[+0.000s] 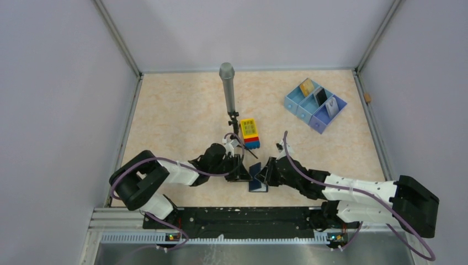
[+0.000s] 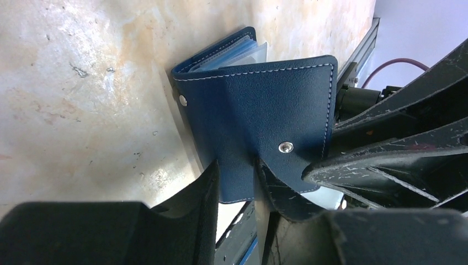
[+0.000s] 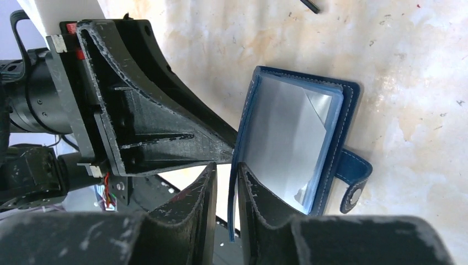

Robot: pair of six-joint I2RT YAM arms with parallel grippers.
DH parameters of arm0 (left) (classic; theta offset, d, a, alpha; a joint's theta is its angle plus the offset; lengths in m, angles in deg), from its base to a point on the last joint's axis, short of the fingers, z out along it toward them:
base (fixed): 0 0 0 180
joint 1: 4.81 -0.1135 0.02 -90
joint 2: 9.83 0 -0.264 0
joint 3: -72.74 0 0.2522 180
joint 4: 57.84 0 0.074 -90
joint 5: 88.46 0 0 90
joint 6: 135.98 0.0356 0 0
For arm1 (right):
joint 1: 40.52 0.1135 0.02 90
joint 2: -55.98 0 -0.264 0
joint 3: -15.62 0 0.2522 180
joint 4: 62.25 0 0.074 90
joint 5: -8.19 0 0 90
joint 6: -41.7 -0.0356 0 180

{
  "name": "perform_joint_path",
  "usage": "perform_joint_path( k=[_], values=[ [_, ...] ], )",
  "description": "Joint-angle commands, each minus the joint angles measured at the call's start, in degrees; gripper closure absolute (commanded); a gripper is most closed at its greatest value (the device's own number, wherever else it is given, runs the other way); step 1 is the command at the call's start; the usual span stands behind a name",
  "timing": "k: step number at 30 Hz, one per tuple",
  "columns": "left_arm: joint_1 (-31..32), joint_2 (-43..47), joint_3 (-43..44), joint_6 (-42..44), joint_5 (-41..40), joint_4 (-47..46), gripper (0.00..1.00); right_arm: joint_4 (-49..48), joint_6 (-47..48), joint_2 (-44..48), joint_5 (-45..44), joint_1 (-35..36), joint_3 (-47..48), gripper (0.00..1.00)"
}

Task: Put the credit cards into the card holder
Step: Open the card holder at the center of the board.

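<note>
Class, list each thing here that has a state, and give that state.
Card holder: open, tab unsnapped.
Left gripper: slightly open.
Right gripper: closing on card holder cover.
Cards: three, one in each tray compartment.
Tray: every compartment occupied.

Three cards (image 1: 320, 97), one wallet (image 1: 258, 181), one tray (image 1: 305, 115)

At lower centre of the top view, the left pincer (image 1: 242, 175) and right pincer (image 1: 266, 174) cover part of the card holder (image 1: 257, 186). Upper right, the credit cards (image 1: 320, 97) in the tray (image 1: 293, 106) are too small for detail.
</note>
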Motion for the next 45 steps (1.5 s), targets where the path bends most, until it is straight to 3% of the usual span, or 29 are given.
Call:
perform_joint_path(
  k=[1,4,9,17,24,31,45],
  values=[
    [0.3,0.4,1.3,-0.1,-0.8,-2.9,0.7,-4.1,1.4,-1.0,0.7,0.8,0.8,0.81],
    [0.3,2.7,0.9,1.2,-2.9,-0.6,0.65,-3.8,1.6,-1.6,-0.1,0.8,1.2,0.82],
    [0.2,9.7,1.0,5.7,-9.8,9.6,0.51,4.0,1.1,-5.0,-4.7,0.9,5.3,0.99],
    [0.3,17.9,2.1,12.6,-11.1,17.6,0.39,12.2,1.6,-11.7,-7.5,0.8,15.9,1.0],
    [0.8,22.5,0.9,15.1,-12.7,15.5,0.25,19.4,0.8,-20.0,-11.5,0.8,26.7,1.0],
    [2.4,23.1,0.1,16.9,-19.6,15.1,0.17,24.2,-2.2,-26.6,-11.7,0.8,33.2,1.0],
    [9.2,16.7,1.0,16.9,-31.0,8.3,0.14,26.0,-3.6,-27.9,-11.5,0.8,35.5,1.0]
  ],
)
